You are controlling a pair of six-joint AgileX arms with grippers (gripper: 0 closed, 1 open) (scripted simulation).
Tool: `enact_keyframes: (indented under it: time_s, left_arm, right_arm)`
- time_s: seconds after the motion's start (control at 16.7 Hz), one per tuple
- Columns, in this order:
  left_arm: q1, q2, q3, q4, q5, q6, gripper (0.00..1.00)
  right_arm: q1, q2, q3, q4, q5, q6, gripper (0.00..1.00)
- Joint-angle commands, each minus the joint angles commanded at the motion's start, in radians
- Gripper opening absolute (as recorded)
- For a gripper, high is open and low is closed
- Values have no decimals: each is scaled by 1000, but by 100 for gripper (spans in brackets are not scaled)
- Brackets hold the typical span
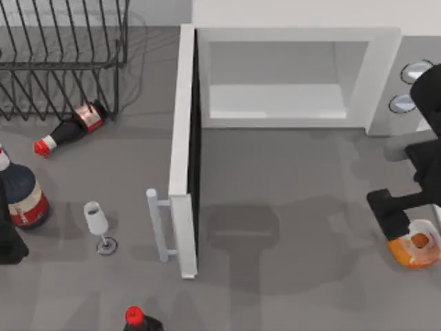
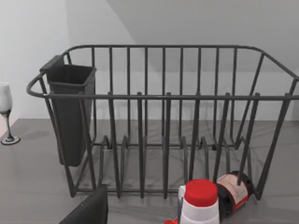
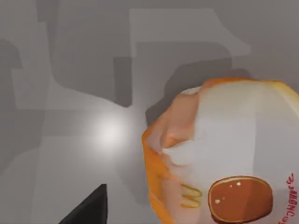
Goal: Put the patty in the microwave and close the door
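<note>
one patty (image 1: 416, 246) lies under the right claw (image 1: 403, 224), grip state unclear; door (image 1: 185, 152) open.

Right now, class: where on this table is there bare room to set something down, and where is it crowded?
Bare: the floor between the open door and the patty, before the microwave. Crowded: left of the door, with rack, bottles, wine glass.

The grey desk (image 1: 289, 207) carries the microwave (image 1: 296, 76); left of it stand a wire rack (image 1: 62, 62), cola bottles (image 1: 69, 131) and a wine glass (image 1: 98, 224); the patty (image 1: 415, 245) lies right.
</note>
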Motion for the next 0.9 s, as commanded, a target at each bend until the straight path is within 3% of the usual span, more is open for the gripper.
enact_keyframes:
  time_s: [0.36,0.66,0.9]
  left_arm:
    - [0,0,0,0,0,0,100]
    - [0,0,0,0,0,0,100]
    - [0,0,0,0,0,0,100]
  right_arm:
    - [2,117,-111,236,0,4,100]
    - [2,127,-121,253,0,4,100]
    - [2,127,-121,253,0,4,70]
